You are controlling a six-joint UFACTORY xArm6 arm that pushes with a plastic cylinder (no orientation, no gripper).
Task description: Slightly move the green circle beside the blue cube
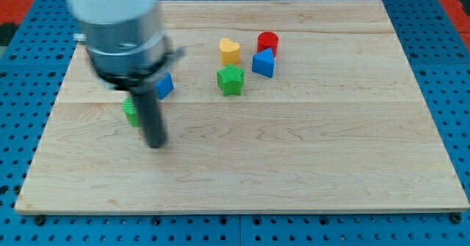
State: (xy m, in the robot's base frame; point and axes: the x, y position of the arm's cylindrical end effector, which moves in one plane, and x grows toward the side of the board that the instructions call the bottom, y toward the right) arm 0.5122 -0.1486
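Observation:
The green circle (130, 111) lies at the view's left, partly hidden behind the rod. The blue cube (164, 86) sits just up and to the right of it, partly hidden by the arm's body. My tip (155, 145) rests on the board just below and to the right of the green circle, close to it; I cannot tell if the rod touches it.
A cluster stands at the view's top centre: a yellow heart (230, 51), a red cylinder (267, 42), a blue triangular block (263, 64) and a green star (230, 79). The wooden board (294, 158) sits on a blue pegboard surface.

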